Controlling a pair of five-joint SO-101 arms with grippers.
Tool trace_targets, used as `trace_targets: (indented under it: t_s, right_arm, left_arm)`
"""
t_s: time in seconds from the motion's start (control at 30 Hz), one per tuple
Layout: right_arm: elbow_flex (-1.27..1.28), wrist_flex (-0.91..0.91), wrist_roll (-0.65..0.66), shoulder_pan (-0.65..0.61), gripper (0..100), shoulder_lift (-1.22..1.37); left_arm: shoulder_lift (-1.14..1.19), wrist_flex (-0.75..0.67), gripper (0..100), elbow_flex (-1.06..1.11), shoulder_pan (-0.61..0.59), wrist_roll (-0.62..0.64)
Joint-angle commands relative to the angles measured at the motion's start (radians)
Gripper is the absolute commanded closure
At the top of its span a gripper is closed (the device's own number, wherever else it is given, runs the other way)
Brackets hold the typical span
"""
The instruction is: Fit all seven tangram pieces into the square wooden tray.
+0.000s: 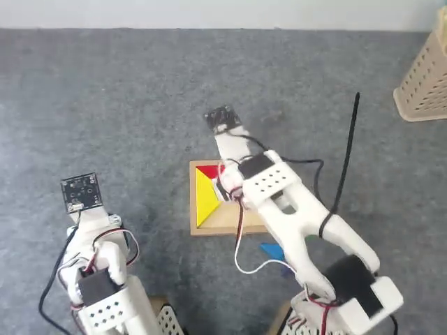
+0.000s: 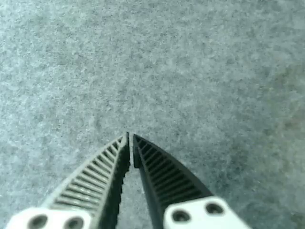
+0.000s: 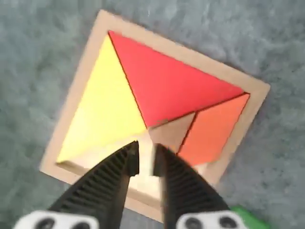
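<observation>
Three pieces, the yellow triangle [image 3: 102,105], red triangle [image 3: 167,81] and orange parallelogram [image 3: 214,129], lie in the wooden tray [image 3: 85,59]. We judge four remain, with a blue piece [image 1: 271,250] and green piece [image 3: 248,218] beside it. The right gripper [image 3: 145,160] hovers over the tray, narrowly parted and empty; the left gripper [image 2: 130,140] is closed.

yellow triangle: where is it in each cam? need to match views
High view: yellow triangle in the left part of the tray, below the red triangle.
Right wrist view: yellow triangle filling one side of the tray.
Left wrist view: left gripper over grey carpet.
Shared landmark: the red triangle, edge to edge with it.
</observation>
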Motion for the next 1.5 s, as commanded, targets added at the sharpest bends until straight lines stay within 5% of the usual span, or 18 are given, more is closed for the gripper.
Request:
trace_targets:
  t_s: [0.0, 0.4, 0.7, 1.03, 1.23, 1.47]
  right_arm:
    - [0.000, 0.076, 0.089, 0.119, 99.5, -0.117]
    - [0.183, 0.311, 0.341, 0.351, 98.6, -0.311]
    - [0.250, 0.289, 0.250, 0.423, 72.1, -0.308]
    - [0.321, 0.104, 0.014, 0.397, 73.1, -0.306]
    - [0.338, 0.140, 0.061, 0.358, 73.5, -0.318]
    - [0.371, 0.074, -0.068, 0.298, 73.2, -0.306]
  left_arm:
    - [-0.008, 0.006, 99, -0.008, 0.003, 0.015]
    - [-0.008, 0.006, 99, -0.008, 0.003, 0.015]
    - [-0.008, 0.006, 99, -0.008, 0.003, 0.015]
    - [-0.008, 0.006, 99, -0.008, 0.003, 0.015]
    - [-0.008, 0.006, 99, -0.008, 0.003, 0.015]
    - [-0.008, 0.006, 99, -0.008, 0.003, 0.015]
